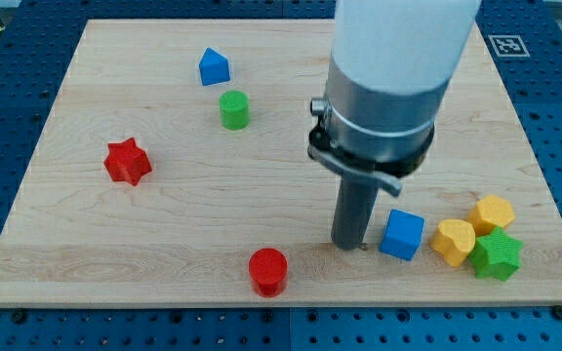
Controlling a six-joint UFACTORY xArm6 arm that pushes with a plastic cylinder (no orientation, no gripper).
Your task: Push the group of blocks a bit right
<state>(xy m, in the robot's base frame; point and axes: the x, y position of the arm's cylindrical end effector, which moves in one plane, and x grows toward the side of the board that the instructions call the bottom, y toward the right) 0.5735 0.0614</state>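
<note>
Camera view: my tip (361, 246) rests on the wooden counter (164, 244) just left of the blue cube (402, 235). Right of the cube cluster a yellow heart (453, 241), yellow hexagon (493, 213) and green star (497, 254), touching. No hand is fitted.

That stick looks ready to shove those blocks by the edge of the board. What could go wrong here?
My tip sits just left of the blue cube, which stands slightly apart from the yellow heart.

1. An off-centre push could make the cube twist and slip past the heart.
2. The green star and yellow hexagon lie near the board's right edge; too long a push might tip them off.
</note>
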